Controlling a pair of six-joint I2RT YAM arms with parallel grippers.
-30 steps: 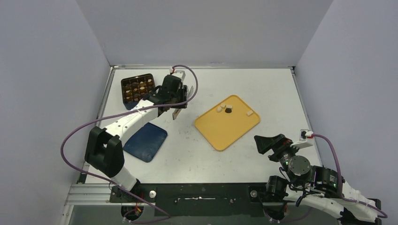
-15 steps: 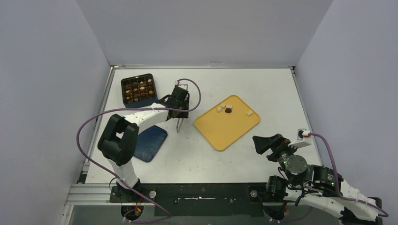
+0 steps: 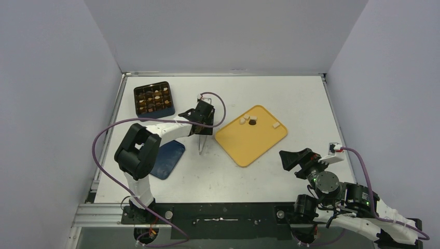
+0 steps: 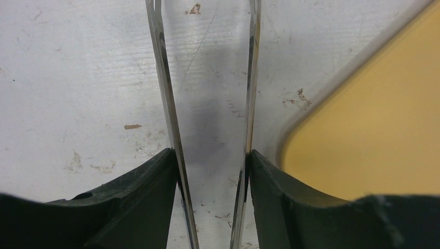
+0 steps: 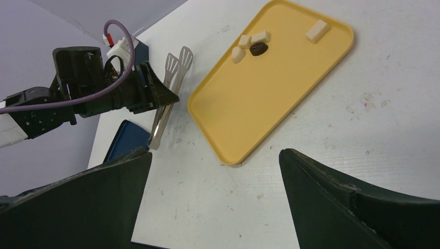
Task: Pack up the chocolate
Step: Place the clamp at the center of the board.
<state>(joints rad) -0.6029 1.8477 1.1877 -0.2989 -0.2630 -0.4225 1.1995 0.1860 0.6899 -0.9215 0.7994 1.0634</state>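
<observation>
Several chocolate pieces lie at the far end of the yellow tray [image 3: 249, 142]: cream ones [image 3: 242, 121] [image 5: 316, 31] and a dark one [image 3: 252, 122] [image 5: 258, 49]. More chocolate fills the dark compartment box [image 3: 153, 99] at the far left. My left gripper [image 3: 203, 123] [image 4: 211, 151] is shut on the long metal tongs [image 4: 166, 93] [image 5: 165, 111], with one tong arm against each finger. It hovers over bare table just left of the tray's corner [image 4: 373, 129]. The tongs' tips hold nothing. My right gripper [image 3: 296, 158] [image 5: 214, 153] stands wide open and empty, near the front right.
A blue lid [image 3: 166, 158] lies flat on the table, left of the tongs and near the left arm. The box sits close to the left wall. Purple cables loop over both arms.
My left gripper has lowered the tongs towards the table, near the tray's left corner. The right arm has barely moved.
</observation>
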